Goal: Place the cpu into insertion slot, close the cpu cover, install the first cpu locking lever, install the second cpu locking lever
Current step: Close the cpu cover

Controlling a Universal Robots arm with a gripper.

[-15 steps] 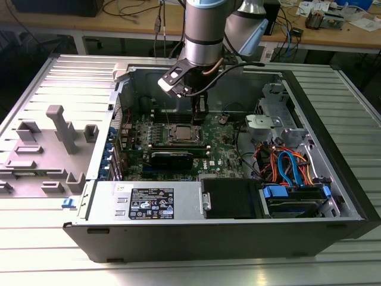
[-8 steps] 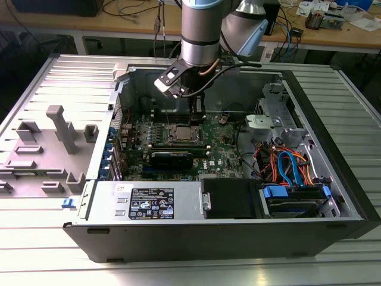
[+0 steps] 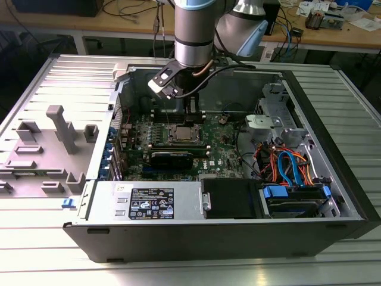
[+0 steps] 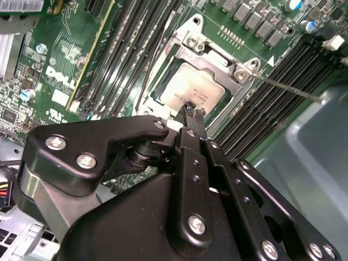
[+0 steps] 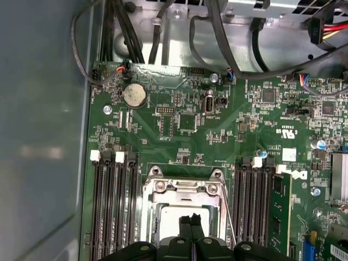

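The cpu (image 4: 193, 89) lies with its dull silver top up in the insertion slot (image 3: 181, 134) on the green motherboard. The silver cpu cover (image 5: 182, 191) lies down flat around it, its hinged end (image 4: 209, 46) bolted to the frame. One thin wire locking lever (image 4: 285, 87) sticks out sideways over the memory slots, also seen as a wire (image 5: 227, 209) beside the socket. A second wire lever (image 4: 142, 81) runs along the other side. My gripper (image 5: 191, 220) hangs just above the chip's edge, shut with nothing between its fingertips (image 4: 194, 112). In the exterior view the gripper (image 3: 191, 113) sits over the socket's far side.
Black memory slots (image 5: 114, 206) flank the socket on both sides, and one stick (image 5: 280, 212) is seated. A coin battery (image 5: 134, 95) and cables (image 5: 228, 49) lie beyond it. The case walls (image 3: 119, 113), power supply (image 3: 149, 202) and drive bay wiring (image 3: 286, 167) box the board in.
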